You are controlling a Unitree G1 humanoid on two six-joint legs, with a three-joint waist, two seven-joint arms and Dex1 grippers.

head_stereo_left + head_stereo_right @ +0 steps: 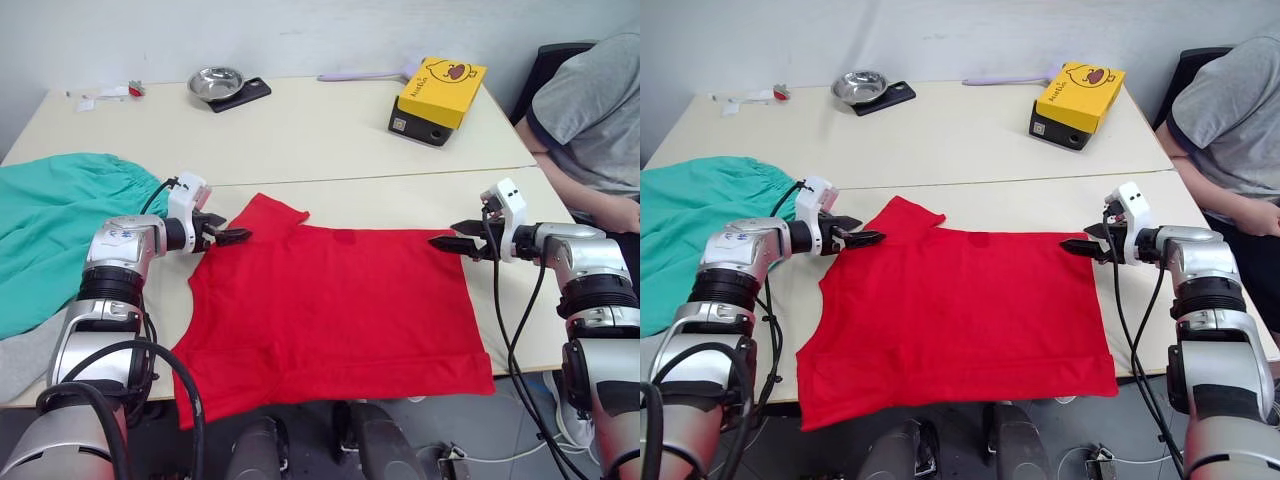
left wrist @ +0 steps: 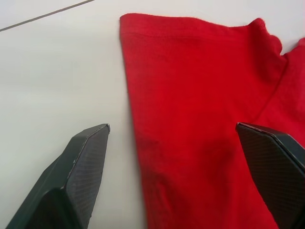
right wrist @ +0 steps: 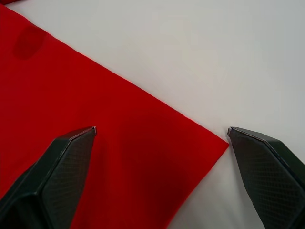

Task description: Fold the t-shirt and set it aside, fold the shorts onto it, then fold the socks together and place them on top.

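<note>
The red t-shirt lies flat across the near table, one sleeve pointing to the far left. My left gripper hovers open at that sleeve, its fingers straddling the sleeve's edge. My right gripper is open at the shirt's far right corner. The teal-green shorts lie bunched at the table's left side. The socks are out of view.
A yellow box on a black base, a metal bowl on a dark tray and a lilac stick sit on the far table. A person in a grey shirt sits at the right.
</note>
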